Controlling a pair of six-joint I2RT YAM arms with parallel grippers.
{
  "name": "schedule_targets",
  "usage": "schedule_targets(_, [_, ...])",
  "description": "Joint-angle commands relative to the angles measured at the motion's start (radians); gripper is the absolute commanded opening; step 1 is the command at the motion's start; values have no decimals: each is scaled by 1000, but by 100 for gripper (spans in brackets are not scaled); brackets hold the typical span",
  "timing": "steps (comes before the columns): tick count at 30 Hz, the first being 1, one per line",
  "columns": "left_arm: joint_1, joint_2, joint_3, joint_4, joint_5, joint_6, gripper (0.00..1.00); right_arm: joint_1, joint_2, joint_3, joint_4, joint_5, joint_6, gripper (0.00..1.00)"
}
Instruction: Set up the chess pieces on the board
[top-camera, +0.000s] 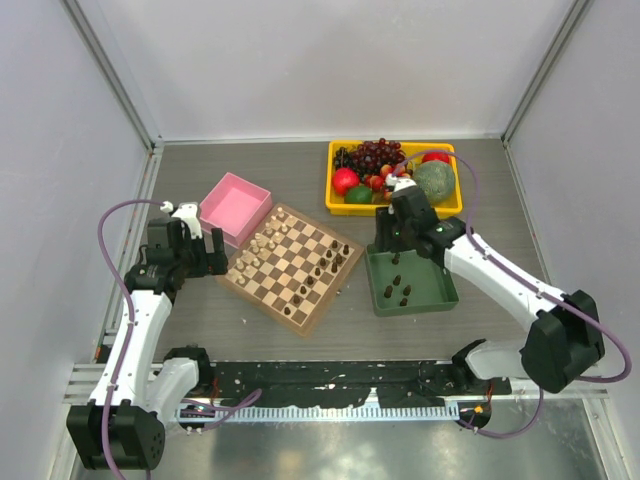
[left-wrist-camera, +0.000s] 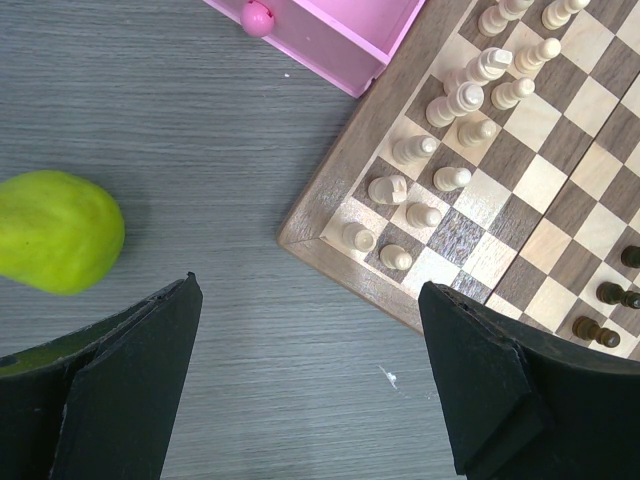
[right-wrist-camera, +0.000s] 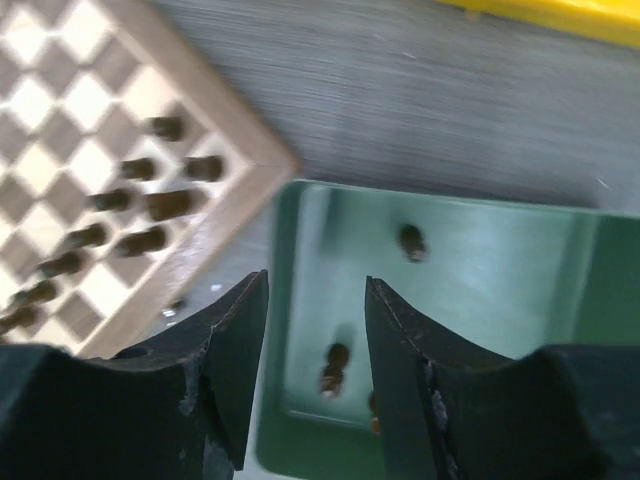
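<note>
tray (right-wrist-camera: 500, 275) under right gripper (right-wrist-camera: 316, 290), jaws apart — empty

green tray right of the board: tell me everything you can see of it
The green tray is a shallow, rectangular, dark green dish with low raised walls and rounded corners, plastic by the look. It sits flat on the grey table, right of the chessboard, whose corner comes close to its left wall; whether they touch cannot be told. A yellow fruit bin lies behind it. A handful of dark chess pieces are scattered in its left half. The right gripper hovers over that side, jaws apart and empty.
</note>
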Motion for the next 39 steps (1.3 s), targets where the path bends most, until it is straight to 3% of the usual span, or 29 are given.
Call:
schedule_targets(1, [-4,-7,35,6,11,13,99,-115,7,-69,-9,-53,-7,51])
schedule_targets(18, [-4,5,36,6,20,11,99,-169,193,-48,17,45,-35,51])
schedule_targets(39, [-4,11,38,4,16,13,99,-187,230,-34,46,20,-70,20])
